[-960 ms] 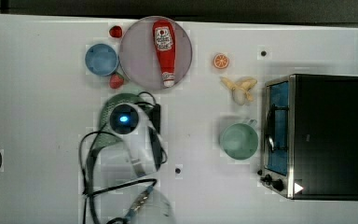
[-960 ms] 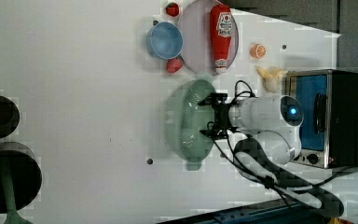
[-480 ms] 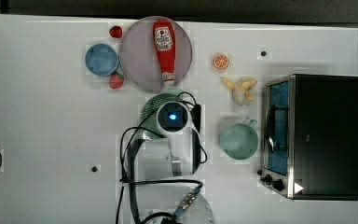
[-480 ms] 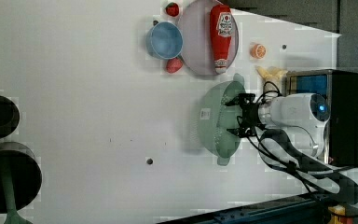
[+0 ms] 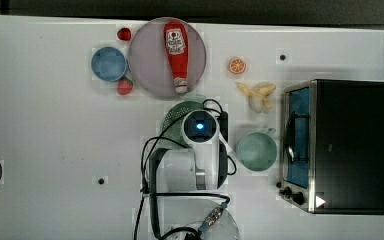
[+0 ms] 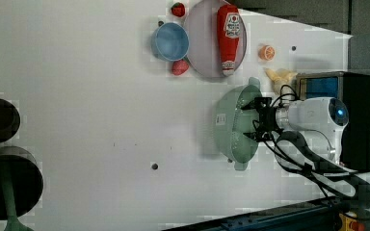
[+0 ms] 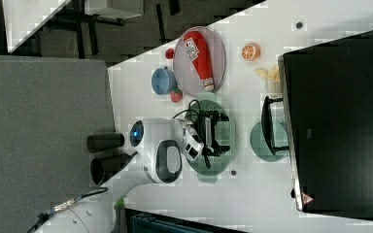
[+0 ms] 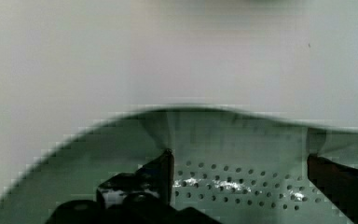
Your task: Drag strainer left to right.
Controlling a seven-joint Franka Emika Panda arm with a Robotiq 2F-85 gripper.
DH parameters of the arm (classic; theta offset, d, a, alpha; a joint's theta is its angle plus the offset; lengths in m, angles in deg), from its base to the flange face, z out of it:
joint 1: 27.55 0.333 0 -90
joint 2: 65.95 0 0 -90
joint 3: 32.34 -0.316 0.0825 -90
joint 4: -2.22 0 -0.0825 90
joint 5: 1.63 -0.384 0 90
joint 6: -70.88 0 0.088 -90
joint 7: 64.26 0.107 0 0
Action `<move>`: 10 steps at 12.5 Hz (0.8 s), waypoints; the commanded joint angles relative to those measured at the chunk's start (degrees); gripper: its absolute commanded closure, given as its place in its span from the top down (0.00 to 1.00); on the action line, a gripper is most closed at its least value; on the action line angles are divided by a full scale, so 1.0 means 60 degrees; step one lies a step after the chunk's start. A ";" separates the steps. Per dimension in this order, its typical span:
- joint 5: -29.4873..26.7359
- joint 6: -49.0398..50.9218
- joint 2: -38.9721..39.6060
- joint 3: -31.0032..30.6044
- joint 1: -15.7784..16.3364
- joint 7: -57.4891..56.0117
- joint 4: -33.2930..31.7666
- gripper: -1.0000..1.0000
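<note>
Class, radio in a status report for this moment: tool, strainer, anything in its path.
Tool open, down inside the pale mint-green plastic strainer. Round teal-green mug close ahead on the top view's right.

strainer [image 8: 242, 140] rim against pale table [image 8: 121, 56], tool [image 8: 240, 179] spread inside

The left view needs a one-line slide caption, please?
Open hand reaching into the mint-green strainer on the white table.
</note>
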 commanded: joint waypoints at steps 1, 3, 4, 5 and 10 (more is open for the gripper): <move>-0.0116 -0.0027 -0.0201 0.0685 -0.0190 -0.1419 0.0076 1.00; -0.0115 -0.0033 -0.0206 0.0777 -0.0214 -0.1485 0.0078 1.00; -0.0115 -0.0047 -0.0266 0.0701 -0.0213 -0.1824 0.0112 1.00; -0.0116 0.0028 -0.0385 0.0651 -0.0210 -0.2435 0.0104 1.00; -0.0160 0.1122 -0.2083 0.0312 -0.0212 -0.6994 0.0274 1.00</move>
